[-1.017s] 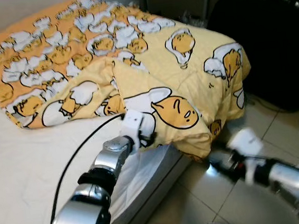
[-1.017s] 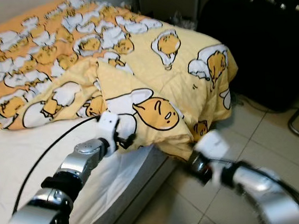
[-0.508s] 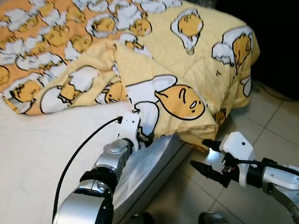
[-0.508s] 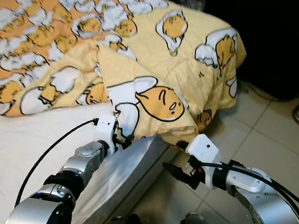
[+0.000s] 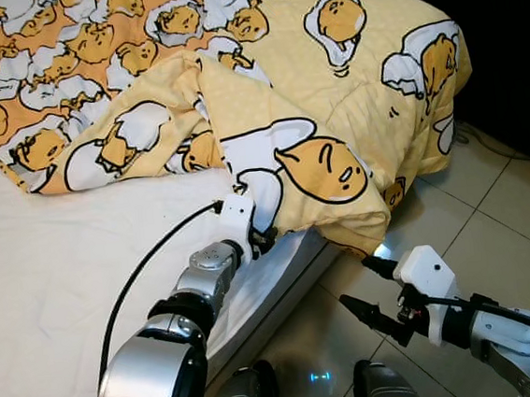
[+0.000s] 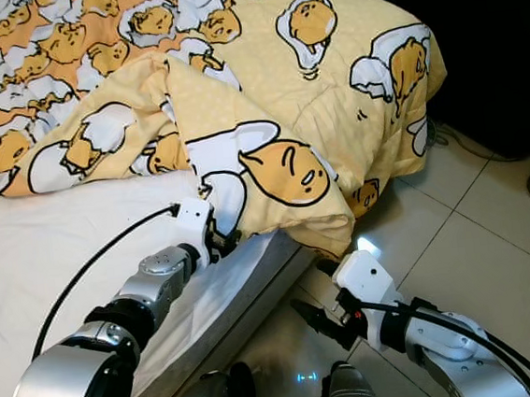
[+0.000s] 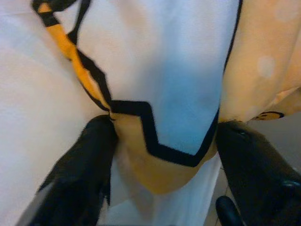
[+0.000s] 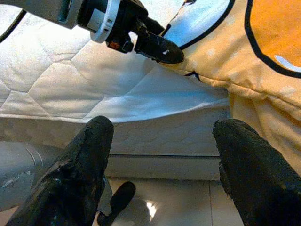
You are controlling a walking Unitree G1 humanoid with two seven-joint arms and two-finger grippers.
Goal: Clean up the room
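Here the yellow blanket (image 5: 348,87) with its egg cartoon print lies rumpled over the far part of the bed (image 5: 38,277), one corner hanging past the mattress edge toward the tiled floor (image 5: 494,233). The left gripper (image 5: 261,239) reaches to the blanket's near edge, its jaws apart with a fold of the fabric between them. The right gripper (image 5: 366,290) hangs low over the floor just beside the mattress edge, below the hanging corner, its jaws wide apart and holding nothing.
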